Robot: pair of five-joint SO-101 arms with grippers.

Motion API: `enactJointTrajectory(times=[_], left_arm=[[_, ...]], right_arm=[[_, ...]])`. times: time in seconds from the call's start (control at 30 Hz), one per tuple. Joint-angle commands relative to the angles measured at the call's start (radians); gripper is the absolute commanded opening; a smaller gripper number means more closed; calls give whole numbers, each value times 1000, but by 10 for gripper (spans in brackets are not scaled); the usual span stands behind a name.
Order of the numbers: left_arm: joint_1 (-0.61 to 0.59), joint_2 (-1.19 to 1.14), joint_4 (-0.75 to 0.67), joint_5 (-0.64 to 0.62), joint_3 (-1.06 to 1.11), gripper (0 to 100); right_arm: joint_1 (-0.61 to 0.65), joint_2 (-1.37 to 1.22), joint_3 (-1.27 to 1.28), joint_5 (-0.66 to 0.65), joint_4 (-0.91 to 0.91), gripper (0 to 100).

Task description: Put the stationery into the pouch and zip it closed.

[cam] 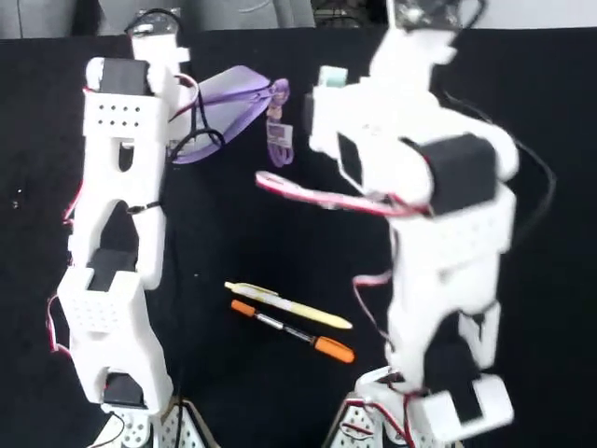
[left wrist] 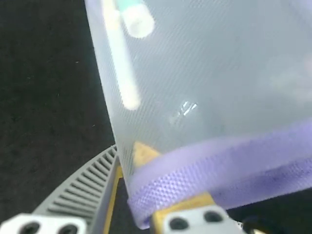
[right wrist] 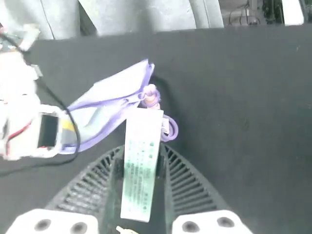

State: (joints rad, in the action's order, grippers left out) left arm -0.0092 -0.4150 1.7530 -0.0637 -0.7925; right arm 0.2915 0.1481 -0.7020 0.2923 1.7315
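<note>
The left gripper [cam: 187, 126] is clamped on the edge of the translucent, purple-trimmed zip pouch [cam: 229, 93]. The right gripper [right wrist: 140, 151] grips a white rectangular pack with green print [right wrist: 139, 180], its tip near the pouch. A yellow pen [cam: 289, 305] and an orange-capped marker [cam: 294, 333] lie well apart from both grippers.

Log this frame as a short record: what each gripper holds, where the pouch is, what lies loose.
left gripper: shut on pouch edge
right gripper: shut on white flat item, close to the pouch
pouch: far side of table, a pale stick inside
loose: yellow pen and orange-capped pen, side by side near the arm bases
</note>
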Motion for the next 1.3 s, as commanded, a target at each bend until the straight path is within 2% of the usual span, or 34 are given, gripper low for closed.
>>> enactJointTrajectory(times=[0.0, 0.27, 0.47, 0.63, 0.73, 0.83, 1.03, 1.27], left_arm=[[41, 114, 11, -6, -16, 28], [42, 267, 11, 5, 36, 28], [79, 265, 8, 18, 65, 28], [108, 244, 5, 20, 84, 28], [114, 199, 5, 20, 77, 28], [130, 153, 5, 20, 76, 29], [122, 130, 5, 20, 51, 29], [120, 124, 6, 20, 45, 29]], right_arm=[[6, 148, 101, -9, -26, 11], [8, 401, 392, -9, -258, 11], [12, 601, 779, -86, -589, 11], [17, 756, 1075, -100, -875, 11], [80, 823, 1221, -101, -1036, 11], [144, 862, 1376, -132, -1232, 11], [227, 877, 1650, -298, -1648, 11], [229, 872, 1830, -325, -1923, 11]])
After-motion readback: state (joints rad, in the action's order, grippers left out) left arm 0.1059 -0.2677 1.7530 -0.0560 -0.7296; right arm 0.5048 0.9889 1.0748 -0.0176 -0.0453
